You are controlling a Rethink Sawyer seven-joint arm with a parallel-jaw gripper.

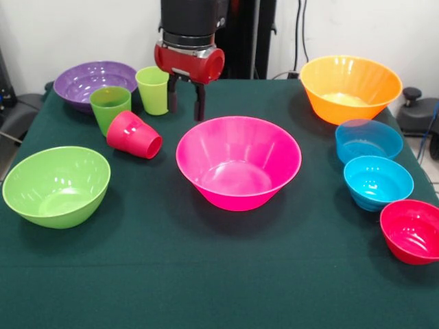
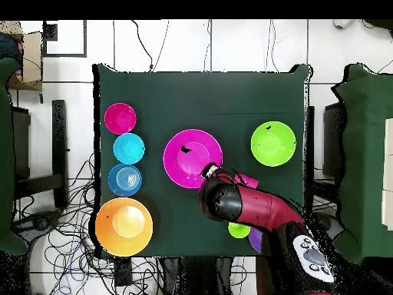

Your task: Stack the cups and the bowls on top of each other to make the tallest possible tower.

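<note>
My gripper [image 1: 186, 103] hangs open and empty just behind the large pink bowl [image 1: 238, 161], its two black fingers apart above the cloth. To its left stand the lime-green cup [image 1: 153, 89] and the green cup [image 1: 110, 107], both upright. The red cup [image 1: 134, 135] lies on its side in front of them. The shallow purple bowl [image 1: 92, 82] is at the back left and the lime-green bowl [image 1: 57, 185] at the front left. The orange bowl [image 1: 350, 88], translucent blue bowl [image 1: 368, 140], turquoise bowl [image 1: 378, 181] and small red bowl [image 1: 413, 231] line the right side. Nothing is stacked.
The table [image 1: 206, 288] is covered in dark green cloth. In the overhead view my arm [image 2: 253, 211] covers parts of the cups and most of the purple bowl; the pink bowl [image 2: 192, 158] sits mid-table. Cables lie on the floor around the table.
</note>
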